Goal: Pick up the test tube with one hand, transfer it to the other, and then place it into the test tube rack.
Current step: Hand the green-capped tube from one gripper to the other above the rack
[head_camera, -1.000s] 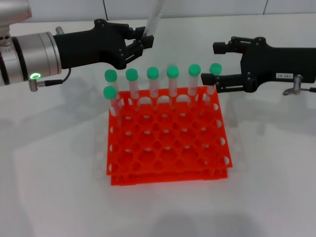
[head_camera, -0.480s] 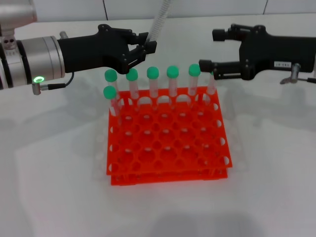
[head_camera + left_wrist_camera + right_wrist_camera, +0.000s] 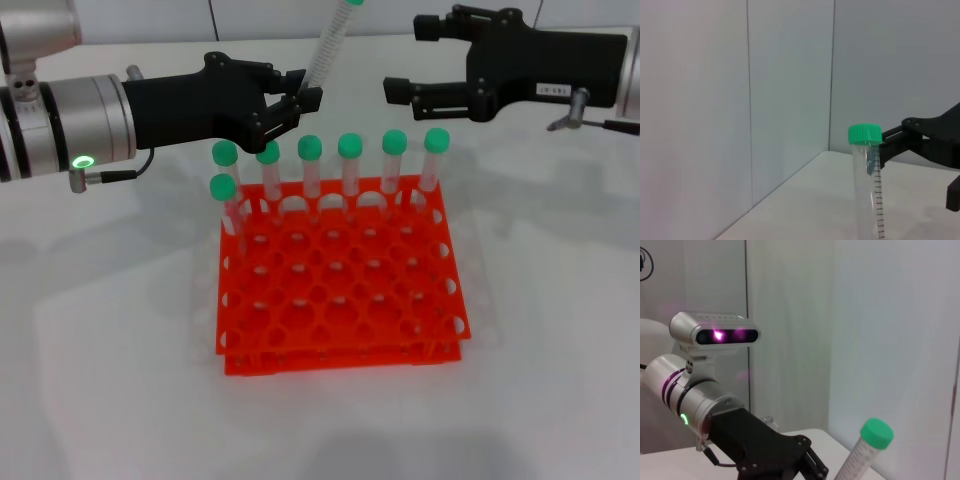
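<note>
Left gripper [image 3: 292, 100] is hovering above the back-left corner of the test tube rack [image 3: 340, 300], its fingers clamped on the lower end of the test tube [image 3: 328, 45]; the tube is slanting up and away toward the right, green cap at the top edge of the head view; in the left wrist view the tube [image 3: 867, 185] is standing nearly straight with its graduation marks showing, cap uppermost.

Right gripper [image 3: 405, 60] is reaching in from the right at the back of the scene, white label on its body facing the head camera; its two fingers are spread wide, one above the other, with nothing between them; the fingertips are pointing toward the held tube and are standing a little apart from it, not touching; the right wrist view is catching the tube's cap and upper body [image 3: 866, 450] and the left gripper [image 3: 810, 467] below it.

Rack is sitting on the white table [image 3: 540, 380], square to the robot; six green-capped tubes [image 3: 350, 170] are standing upright along its back row, and a seventh [image 3: 225, 205] is standing in the second row at the left edge; the remaining holes are showing open.
</note>
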